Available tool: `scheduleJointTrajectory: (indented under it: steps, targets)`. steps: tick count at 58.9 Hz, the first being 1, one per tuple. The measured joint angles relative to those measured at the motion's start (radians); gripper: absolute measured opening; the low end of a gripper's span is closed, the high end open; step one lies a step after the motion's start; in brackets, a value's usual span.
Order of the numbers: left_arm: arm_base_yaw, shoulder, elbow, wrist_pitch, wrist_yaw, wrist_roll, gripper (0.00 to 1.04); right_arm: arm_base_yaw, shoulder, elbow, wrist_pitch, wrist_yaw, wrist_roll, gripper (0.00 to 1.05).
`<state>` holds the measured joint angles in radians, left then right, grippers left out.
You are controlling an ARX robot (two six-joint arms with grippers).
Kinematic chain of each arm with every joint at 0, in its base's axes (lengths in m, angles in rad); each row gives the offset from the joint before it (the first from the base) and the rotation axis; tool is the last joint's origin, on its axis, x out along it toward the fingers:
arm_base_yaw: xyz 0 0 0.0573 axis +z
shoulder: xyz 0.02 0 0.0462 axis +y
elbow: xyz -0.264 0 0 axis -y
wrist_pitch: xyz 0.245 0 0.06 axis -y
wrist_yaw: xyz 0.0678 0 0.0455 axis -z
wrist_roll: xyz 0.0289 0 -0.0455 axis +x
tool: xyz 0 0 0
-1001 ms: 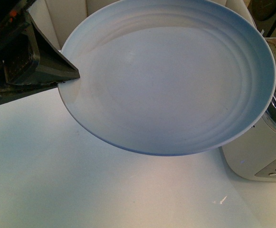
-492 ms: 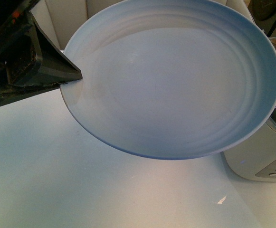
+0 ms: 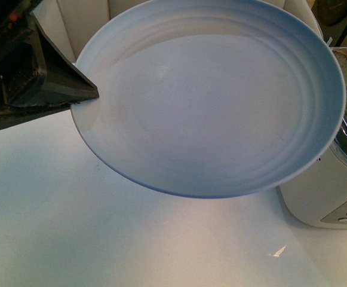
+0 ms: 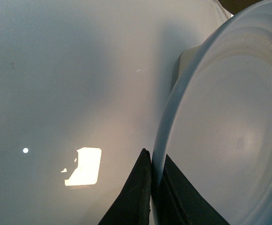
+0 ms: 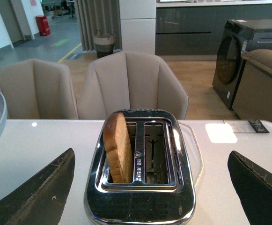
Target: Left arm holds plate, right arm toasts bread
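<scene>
The left hand [image 3: 83,95] clamps the rim of the pale-blue plate [image 3: 221,101], one finger on each face, holding it tilted and clear above the white surface [image 3: 71,227]. Just beside the plate's right edge stands the toaster [image 3: 322,197], with the bread [image 5: 119,147] upright in the slot on the plate's side. The right hand [image 5: 150,154] is spread wide, gripping nothing, the toaster showing between its fingers, and beige chairs [image 5: 133,79] stand behind

We see a glossy white desk [image 3: 101,239] filling the lower front view; a white toaster [image 3: 319,200] stands on it, lower right edge.
</scene>
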<state>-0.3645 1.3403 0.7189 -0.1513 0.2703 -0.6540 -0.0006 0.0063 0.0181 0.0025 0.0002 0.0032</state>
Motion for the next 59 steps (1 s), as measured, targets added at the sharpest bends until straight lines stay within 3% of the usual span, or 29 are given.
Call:
scheduleJointTrajectory:
  steps: [16,28,45,59]
  targets:
    - [0.114,0.000,-0.042,0.020,0.064,0.075,0.03,0.000,0.000,0.000,0.000,0.000,0.000,0.96]
    - [0.296,0.013,-0.110,0.048,0.134,0.206,0.03,0.000,0.000,0.000,0.000,0.000,0.000,0.96]
    - [0.618,0.143,-0.167,0.113,0.218,0.443,0.03,0.000,0.000,0.000,0.000,0.000,0.000,0.96]
    - [0.790,0.303,-0.167,0.189,0.258,0.566,0.03,0.000,0.000,0.000,0.000,0.000,0.000,0.96]
